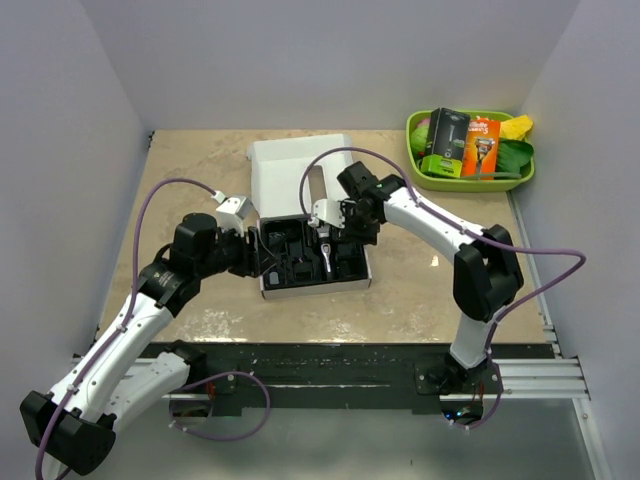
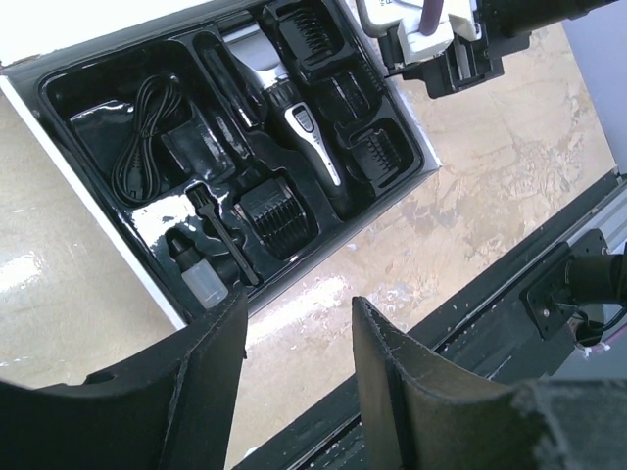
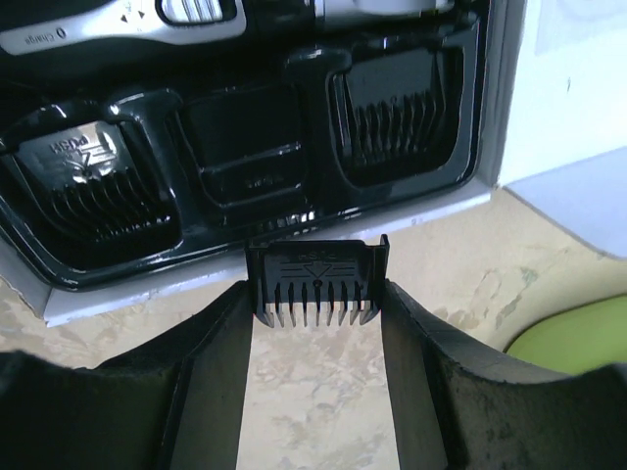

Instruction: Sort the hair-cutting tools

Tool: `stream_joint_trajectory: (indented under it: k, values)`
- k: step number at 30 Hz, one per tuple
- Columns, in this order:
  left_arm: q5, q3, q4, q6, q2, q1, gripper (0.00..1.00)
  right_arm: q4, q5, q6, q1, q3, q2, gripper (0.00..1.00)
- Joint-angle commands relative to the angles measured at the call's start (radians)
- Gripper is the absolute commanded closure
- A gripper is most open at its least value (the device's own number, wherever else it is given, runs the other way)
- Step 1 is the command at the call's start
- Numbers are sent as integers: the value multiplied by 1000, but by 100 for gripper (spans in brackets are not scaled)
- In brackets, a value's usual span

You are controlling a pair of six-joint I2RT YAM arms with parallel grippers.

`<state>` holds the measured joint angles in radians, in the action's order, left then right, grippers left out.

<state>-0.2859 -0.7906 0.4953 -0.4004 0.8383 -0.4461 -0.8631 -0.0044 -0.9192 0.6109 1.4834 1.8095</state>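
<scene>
While the right claw (image 3: pixel 313 294) clamps a comb attachment (image 3: pixel 315 277) at the white box's (image 3: pixel 127 299) rim, bare bench (image 3: pixel 313 392) showing beneath it, the left claw (image 2: pixel 294 328) hangs spread and empty over the box's left edge. The clipper (image 2: pixel 306 137) lies inside the box, near its middle.

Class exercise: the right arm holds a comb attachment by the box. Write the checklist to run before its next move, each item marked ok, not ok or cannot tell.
1. Grip on comb: ok, pinched between the right gripper's fingers.
2. Middle slot free: ok, it looks empty between two seated combs.
3. Held comb over that slot: not ok, it hangs by the box rim.
4. Path clear of left gripper: ok, open, at the box's opposite side.
5. Box steady: cannot tell.
</scene>
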Motion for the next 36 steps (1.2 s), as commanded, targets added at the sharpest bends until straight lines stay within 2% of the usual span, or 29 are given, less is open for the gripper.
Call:
stream_joint_trajectory:
  k: [1, 17, 36]
  values:
    - [13, -30, -14, 17, 1, -2, 48, 4, -60, -67, 15, 84, 19, 72]
    - [36, -42, 17, 31, -18, -2, 48, -42, -126, -86, 81, 161, 168, 71]
    - [25, -25, 5, 23, -16, -2, 48, -109, -111, -89, 82, 150, 134, 70]
